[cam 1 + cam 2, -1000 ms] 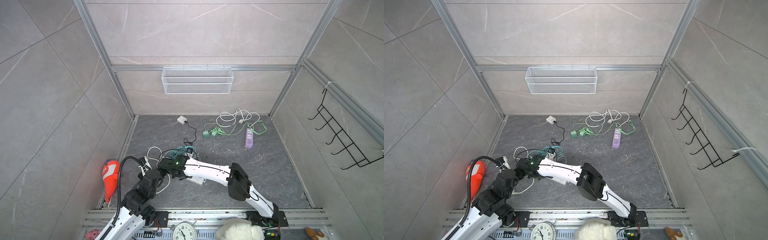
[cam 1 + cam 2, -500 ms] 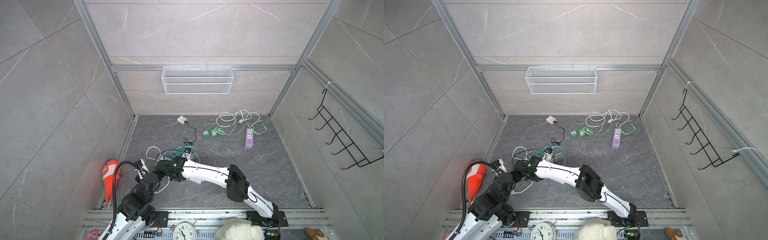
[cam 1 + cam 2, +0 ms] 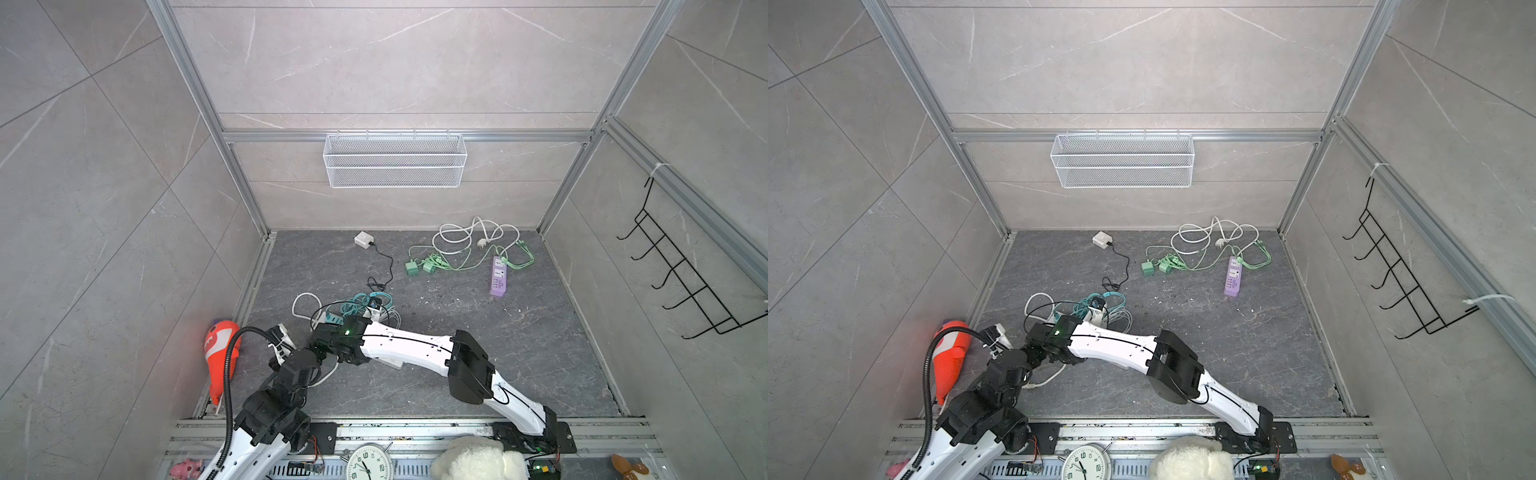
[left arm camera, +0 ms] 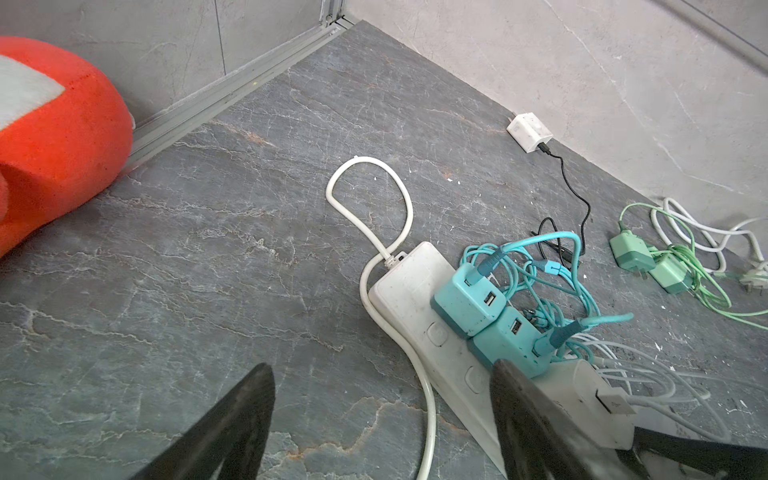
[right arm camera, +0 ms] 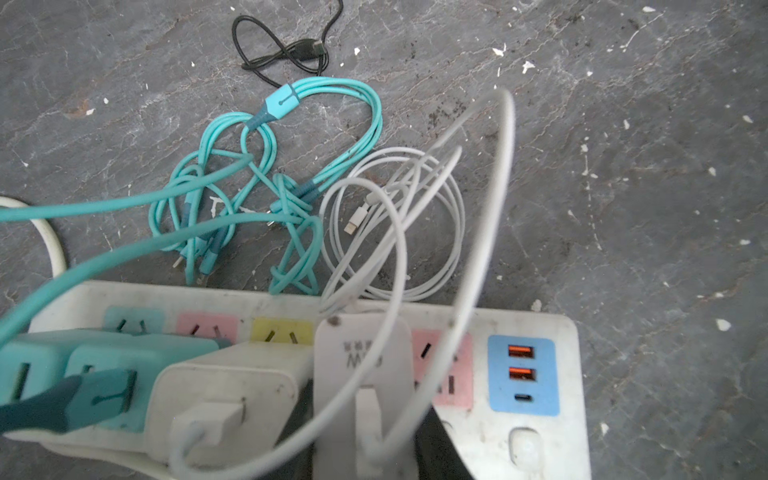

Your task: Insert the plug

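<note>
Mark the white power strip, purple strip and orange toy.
White power strip [image 4: 409,286], left wrist view, bare top by cord end.
Purple strip [image 3: 498,277], in a top view, its middle.
Orange toy [image 4: 62,137], left wrist view, orange flank.

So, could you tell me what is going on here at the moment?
The right gripper is shut on a white plug, holding it at a pink socket of the strip; whether it is seated cannot be seen. The left gripper is open near the strip, holding nothing. Two teal chargers and a white charger are already plugged in.
</note>
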`<action>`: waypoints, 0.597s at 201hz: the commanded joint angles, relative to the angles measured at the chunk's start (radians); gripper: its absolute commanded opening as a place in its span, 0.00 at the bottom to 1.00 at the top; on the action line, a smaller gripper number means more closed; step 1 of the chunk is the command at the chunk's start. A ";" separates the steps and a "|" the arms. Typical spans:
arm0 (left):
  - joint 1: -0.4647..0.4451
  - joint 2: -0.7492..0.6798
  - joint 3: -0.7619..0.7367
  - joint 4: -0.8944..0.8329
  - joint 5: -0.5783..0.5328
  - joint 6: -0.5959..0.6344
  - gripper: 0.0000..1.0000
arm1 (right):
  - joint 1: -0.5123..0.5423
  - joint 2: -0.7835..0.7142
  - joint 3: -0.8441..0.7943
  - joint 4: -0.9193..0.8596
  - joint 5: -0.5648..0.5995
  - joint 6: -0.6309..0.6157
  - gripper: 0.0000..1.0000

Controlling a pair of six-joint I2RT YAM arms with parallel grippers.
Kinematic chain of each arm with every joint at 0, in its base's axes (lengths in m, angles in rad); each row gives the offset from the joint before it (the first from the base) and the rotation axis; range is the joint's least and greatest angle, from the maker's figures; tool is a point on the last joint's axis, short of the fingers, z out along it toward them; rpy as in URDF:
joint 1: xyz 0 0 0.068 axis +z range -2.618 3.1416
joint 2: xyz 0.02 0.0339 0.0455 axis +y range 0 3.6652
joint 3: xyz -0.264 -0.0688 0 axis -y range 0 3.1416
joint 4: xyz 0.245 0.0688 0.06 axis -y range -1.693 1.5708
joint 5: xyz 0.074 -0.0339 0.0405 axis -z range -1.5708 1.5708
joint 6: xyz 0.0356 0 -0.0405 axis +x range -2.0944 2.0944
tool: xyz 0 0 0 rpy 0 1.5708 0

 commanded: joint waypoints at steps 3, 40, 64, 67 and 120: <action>-0.004 -0.030 0.017 0.069 -0.053 -0.040 0.83 | -0.001 0.047 0.004 -0.032 0.055 0.016 0.00; -0.004 -0.041 0.015 0.077 -0.055 -0.029 0.83 | -0.001 0.068 0.007 -0.004 0.034 0.005 0.00; -0.004 -0.042 0.015 0.075 -0.058 -0.028 0.83 | 0.001 0.078 0.015 0.006 0.011 0.001 0.00; -0.004 -0.042 0.015 0.074 -0.058 -0.028 0.83 | 0.002 0.079 0.017 0.007 0.008 0.002 0.00; -0.004 -0.052 0.015 0.074 -0.061 -0.026 0.83 | 0.015 0.033 -0.055 0.073 -0.010 0.021 0.00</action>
